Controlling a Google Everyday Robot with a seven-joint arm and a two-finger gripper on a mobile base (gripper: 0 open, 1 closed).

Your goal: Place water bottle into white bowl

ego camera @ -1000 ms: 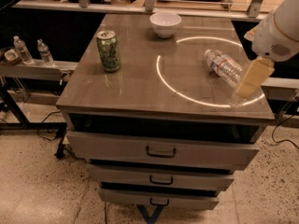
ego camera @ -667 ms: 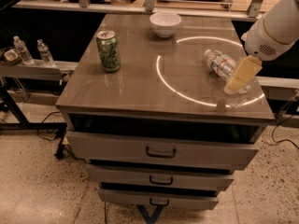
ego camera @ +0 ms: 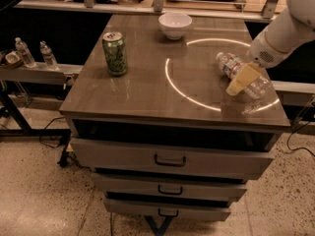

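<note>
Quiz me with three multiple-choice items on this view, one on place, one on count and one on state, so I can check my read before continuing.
1. Where on the grey tabletop is the small round white bowl? A. at the far edge; B. at the near edge; C. at the near left corner.
2. How many dark drawer handles show? A. one; B. three; C. five.
3. How is the clear ribbed plastic water bottle placed? A. upright; B. on its side; C. inside the bowl.

Answers: 1 A, since it sits at the back near the middle. 2 B, since they are stacked one below another. 3 B, since it lies flat at the right, with the gripper over it.
</note>
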